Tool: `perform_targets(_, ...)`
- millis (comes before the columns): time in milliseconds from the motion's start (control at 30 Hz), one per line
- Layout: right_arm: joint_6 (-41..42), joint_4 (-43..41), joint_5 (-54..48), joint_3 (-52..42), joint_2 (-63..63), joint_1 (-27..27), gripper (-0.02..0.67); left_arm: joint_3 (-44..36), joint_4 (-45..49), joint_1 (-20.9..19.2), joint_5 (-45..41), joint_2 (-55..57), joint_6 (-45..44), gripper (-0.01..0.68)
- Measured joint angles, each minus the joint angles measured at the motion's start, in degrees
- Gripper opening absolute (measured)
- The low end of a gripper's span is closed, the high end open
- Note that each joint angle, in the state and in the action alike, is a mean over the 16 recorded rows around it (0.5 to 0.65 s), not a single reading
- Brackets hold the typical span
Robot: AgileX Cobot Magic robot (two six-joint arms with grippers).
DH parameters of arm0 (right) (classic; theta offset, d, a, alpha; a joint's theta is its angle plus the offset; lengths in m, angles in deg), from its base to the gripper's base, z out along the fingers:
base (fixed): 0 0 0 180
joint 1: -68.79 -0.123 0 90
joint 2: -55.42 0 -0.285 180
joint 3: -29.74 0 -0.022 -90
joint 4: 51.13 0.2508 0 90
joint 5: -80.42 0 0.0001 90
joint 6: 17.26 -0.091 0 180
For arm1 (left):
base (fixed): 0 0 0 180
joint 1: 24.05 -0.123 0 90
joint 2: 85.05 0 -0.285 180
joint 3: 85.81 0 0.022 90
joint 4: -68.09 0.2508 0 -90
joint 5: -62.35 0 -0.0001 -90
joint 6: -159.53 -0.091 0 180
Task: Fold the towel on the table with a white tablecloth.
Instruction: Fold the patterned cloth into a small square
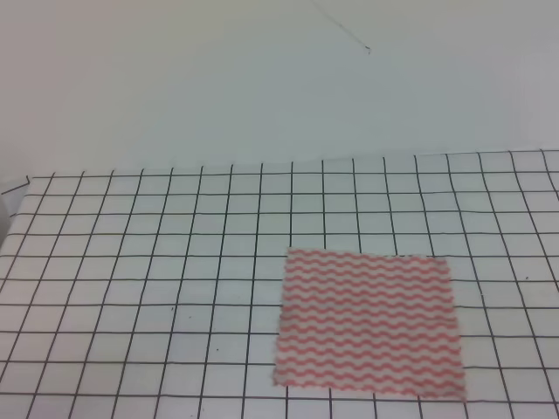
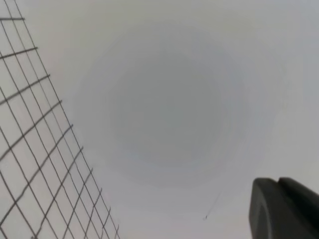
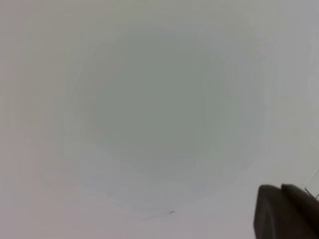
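Observation:
The towel [image 1: 367, 323], pink-red and white in wavy stripes, lies flat and unfolded on the table with a white tablecloth [image 1: 157, 262], right of centre near the front edge. Neither gripper shows in the exterior high view. In the left wrist view one dark finger [image 2: 281, 209] of my left gripper pokes in at the lower right, with the gridded cloth [image 2: 30, 149] off to the left. The right wrist view holds only a dark finger [image 3: 286, 211] of my right gripper against a blank wall. Both cameras point away from the towel.
A plain pale wall [image 1: 262, 78] rises behind the table's far edge. A thin dark mark [image 1: 367, 50] shows on the wall. The gridded cloth stretches to the left of the towel and behind it.

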Motion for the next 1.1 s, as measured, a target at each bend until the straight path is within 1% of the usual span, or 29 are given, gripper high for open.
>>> perform_targets(133, 2.6, -2.7, -3.2, 1.6, 0.0, 0.0, -0.001, 0.0, -0.6, 0.0, 2.1, 0.0, -4.8, 0.0)
perform_targets(267, 8.4, -5.4, -8.6, 4.3, 0.0, 0.0, -0.001, 0.0, -0.9, 0.0, 3.3, 0.0, -9.9, 0.0)
perform_targets(433, 18.3, -8.0, -17.6, 9.0, 0.4, 0.0, -0.001, 0.0, -2.4, 0.0, 4.2, 0.0, -15.5, 0.0)
perform_targets(600, 29.6, -9.7, -26.4, 14.5, 3.9, 0.0, -0.001, 0.0, -4.1, 0.0, 5.0, 0.0, -17.2, 0.0)
perform_targets(800, 39.2, -13.9, -35.7, 21.0, 14.0, 0.0, -0.001, 0.5, -5.2, 0.0, 3.9, 0.0, -20.0, 0.0)
perform_targets(967, 45.6, -18.0, -41.7, 26.6, 26.2, -0.8, -0.001, 2.9, -4.1, 0.0, -0.4, 0.0, -27.6, 0.0)
perform_targets(1100, 49.6, -20.5, -45.0, 30.6, 35.8, -2.7, -0.001, 5.8, -2.3, 0.0, -4.8, 0.9, -34.3, 0.0)
